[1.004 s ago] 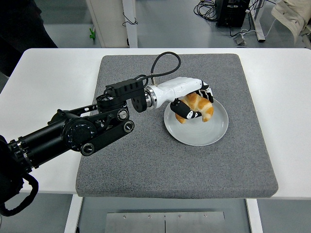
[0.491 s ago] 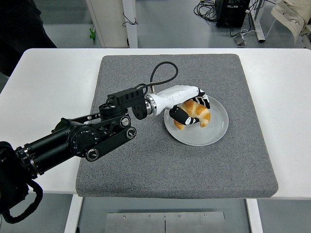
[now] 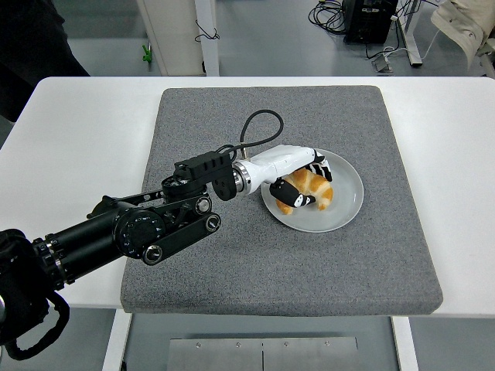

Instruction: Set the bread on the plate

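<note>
A golden croissant (image 3: 309, 191) lies on the pale grey plate (image 3: 346, 207), which sits on the grey mat. My left hand (image 3: 308, 182), white with black fingertips, is over the plate's left part. Its fingers are curled around the croissant, with the thumb across its near side. The bread looks to rest on the plate surface inside my grip. The right arm is out of view.
The plate sits on a large grey mat (image 3: 232, 278) covering the middle of the white table (image 3: 69, 139). A black cable (image 3: 255, 124) loops up from my left wrist. A dark-clothed person (image 3: 31, 46) stands at the top left.
My left hand has lowered the croissant straight down, from above the plate to its surface. The grip is unchanged.
</note>
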Robot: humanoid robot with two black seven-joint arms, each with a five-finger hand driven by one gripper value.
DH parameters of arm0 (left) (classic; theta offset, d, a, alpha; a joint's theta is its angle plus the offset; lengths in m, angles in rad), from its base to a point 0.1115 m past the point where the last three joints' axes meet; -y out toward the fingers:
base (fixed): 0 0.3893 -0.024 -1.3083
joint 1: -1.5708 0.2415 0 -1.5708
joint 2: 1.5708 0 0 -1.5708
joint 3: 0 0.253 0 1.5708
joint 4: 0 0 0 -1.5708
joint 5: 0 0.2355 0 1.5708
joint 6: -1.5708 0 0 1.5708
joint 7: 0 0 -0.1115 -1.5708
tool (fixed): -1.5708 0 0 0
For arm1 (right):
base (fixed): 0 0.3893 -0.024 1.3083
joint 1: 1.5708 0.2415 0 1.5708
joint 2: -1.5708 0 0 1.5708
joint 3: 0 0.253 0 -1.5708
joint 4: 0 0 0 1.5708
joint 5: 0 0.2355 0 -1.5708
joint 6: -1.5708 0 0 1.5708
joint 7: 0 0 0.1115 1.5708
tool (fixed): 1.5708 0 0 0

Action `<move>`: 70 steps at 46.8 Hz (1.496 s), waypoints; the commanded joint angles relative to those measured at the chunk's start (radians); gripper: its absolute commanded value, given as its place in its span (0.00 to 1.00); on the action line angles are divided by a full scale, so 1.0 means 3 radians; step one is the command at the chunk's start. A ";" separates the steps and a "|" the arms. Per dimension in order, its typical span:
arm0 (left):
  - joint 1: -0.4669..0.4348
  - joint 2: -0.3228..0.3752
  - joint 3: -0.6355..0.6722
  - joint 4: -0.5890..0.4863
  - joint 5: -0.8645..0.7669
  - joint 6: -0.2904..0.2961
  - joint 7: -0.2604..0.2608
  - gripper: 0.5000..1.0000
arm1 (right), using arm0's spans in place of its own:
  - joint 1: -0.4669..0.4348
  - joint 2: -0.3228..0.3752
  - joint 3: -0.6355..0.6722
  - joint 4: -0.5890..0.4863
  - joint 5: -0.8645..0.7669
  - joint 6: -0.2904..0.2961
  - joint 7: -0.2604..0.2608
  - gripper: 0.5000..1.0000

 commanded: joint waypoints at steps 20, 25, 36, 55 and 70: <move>0.0011 0.0006 0.0050 0.0013 -0.0030 0.0051 0.0000 0.64 | 0.0004 0.0000 0.0000 0.0000 0.0002 -0.0002 0.0000 1.00; 0.0005 0.0011 0.0045 0.0013 -0.0137 0.0051 0.0005 0.90 | 0.0004 0.0000 0.0000 0.0000 0.0002 -0.0002 0.0000 1.00; -0.0025 0.0031 0.0004 0.0008 -0.0521 0.0041 0.0000 0.93 | -0.0001 0.0000 0.0000 0.0000 0.0002 -0.0002 0.0000 1.00; -0.0046 0.0067 -0.0247 -0.0048 -0.1221 0.0000 -0.0143 0.93 | -0.0001 0.0000 0.0000 0.0000 0.0002 0.0003 0.0000 1.00; -0.0036 0.0189 -0.0451 -0.0043 -0.1876 0.0000 -0.0225 0.93 | 0.0004 0.0000 0.0000 0.0000 0.0002 0.0003 0.0000 1.00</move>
